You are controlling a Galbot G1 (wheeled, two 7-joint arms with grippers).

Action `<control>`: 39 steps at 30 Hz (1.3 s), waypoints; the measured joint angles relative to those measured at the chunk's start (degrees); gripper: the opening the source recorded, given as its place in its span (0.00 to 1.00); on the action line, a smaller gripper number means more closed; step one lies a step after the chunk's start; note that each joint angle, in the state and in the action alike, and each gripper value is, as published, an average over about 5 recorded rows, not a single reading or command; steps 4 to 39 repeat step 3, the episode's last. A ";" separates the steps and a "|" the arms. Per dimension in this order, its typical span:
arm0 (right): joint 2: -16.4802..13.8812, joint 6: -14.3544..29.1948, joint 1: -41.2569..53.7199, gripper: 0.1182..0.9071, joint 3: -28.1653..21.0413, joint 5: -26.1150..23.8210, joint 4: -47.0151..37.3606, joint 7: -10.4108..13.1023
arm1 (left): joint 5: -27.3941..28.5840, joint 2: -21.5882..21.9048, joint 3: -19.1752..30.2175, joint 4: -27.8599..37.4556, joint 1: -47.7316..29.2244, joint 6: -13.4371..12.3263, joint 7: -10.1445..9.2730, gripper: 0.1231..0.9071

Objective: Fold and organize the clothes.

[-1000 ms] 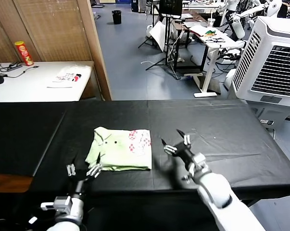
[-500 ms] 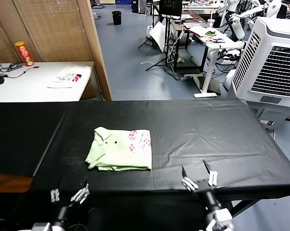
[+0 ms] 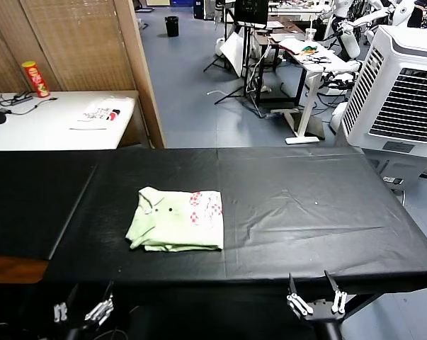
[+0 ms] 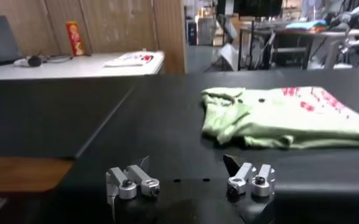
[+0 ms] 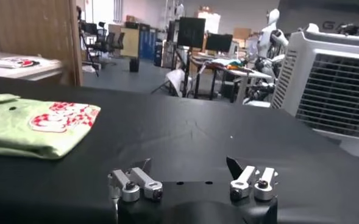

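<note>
Head view is showing the scene from above, starting at the lower left of the frame, where the left gripper (image 3: 82,312) is hanging below the near edge of the tabletop (image 3: 305,212) with its fingers spread and nothing between them. Moving right, the shirt (image 3: 176,220) is lying folded into a compact rectangle left of the frame's centre, flat on the black cover, collar and dark buttons toward the left end, red-pink print toward the right end. Its long axis is running left to right across the frame, parallel to the near edge. Further right, at the lower right of the frame, the right gripper (image 3: 316,303) is sitting just off the near edge, fingers likewise spread and empty.

Both grippers are well apart from the shirt, which is lying up the frame from them. The left gripper looks the nearer of the two, sitting almost below the collar end, while the right one is off past the printed end. Judging by the neat fold, the folding seems largely done; any tidying reach would probably suit the left arm better.
</note>
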 joint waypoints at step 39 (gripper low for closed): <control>0.04 -0.01 -0.44 0.86 0.05 0.00 0.21 0.03 | 0.04 0.01 -0.07 -0.17 0.20 0.04 0.02 0.86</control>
